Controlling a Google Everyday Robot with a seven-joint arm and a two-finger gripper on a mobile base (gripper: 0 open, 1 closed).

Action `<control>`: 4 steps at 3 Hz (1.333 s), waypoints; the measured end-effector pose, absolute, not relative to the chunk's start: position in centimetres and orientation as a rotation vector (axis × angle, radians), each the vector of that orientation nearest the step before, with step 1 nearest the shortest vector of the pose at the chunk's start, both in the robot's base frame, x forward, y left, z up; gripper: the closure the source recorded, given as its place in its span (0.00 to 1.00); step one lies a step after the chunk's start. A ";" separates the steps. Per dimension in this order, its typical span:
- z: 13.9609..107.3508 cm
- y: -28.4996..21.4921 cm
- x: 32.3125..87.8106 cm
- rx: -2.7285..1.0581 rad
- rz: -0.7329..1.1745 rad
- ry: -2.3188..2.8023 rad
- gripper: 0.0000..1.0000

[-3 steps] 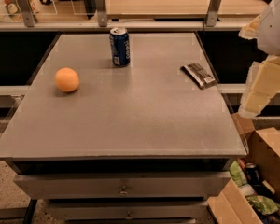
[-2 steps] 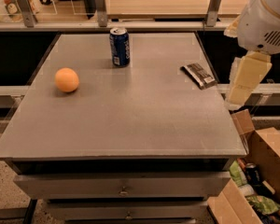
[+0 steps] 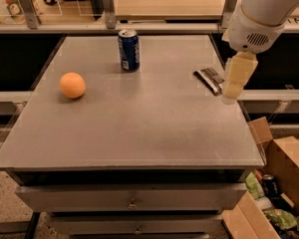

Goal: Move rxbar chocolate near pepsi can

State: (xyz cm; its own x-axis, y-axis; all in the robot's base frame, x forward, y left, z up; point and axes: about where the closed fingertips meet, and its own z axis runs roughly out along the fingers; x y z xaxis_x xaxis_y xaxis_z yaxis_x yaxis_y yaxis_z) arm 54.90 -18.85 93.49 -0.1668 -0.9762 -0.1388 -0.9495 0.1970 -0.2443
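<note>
The pepsi can (image 3: 129, 50), dark blue with a silver top, stands upright at the back middle of the grey table (image 3: 129, 133). The rxbar chocolate (image 3: 210, 79), a flat dark wrapper, lies near the table's right edge, well right of the can. My gripper (image 3: 235, 83) hangs from the white arm at the upper right, pointing down, just right of the bar and partly over its right end. It holds nothing that I can see.
An orange (image 3: 72, 85) sits on the left side of the table. An open cardboard box (image 3: 276, 183) with cans and packets stands on the floor at the lower right. A wooden counter with railing posts (image 3: 108, 6) runs behind the table.
The arm has swung in from the right edge of the view toward the left. The gripper now hangs next to the rxbar. The can, bar and orange have not moved.
</note>
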 end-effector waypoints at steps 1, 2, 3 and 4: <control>91.6 -19.8 58.4 -1.828 -0.138 2.236 0.00; 89.6 -20.9 61.6 -1.807 -0.101 2.260 0.00; 87.4 -21.3 63.9 -1.784 -0.048 2.254 0.00; 85.2 -21.3 65.4 -1.764 -0.007 2.237 0.00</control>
State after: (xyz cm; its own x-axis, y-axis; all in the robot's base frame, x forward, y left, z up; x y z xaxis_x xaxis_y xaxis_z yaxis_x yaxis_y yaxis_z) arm 65.42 -21.29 85.24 -0.2070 -0.9525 -0.2234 -0.9511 0.2495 -0.1823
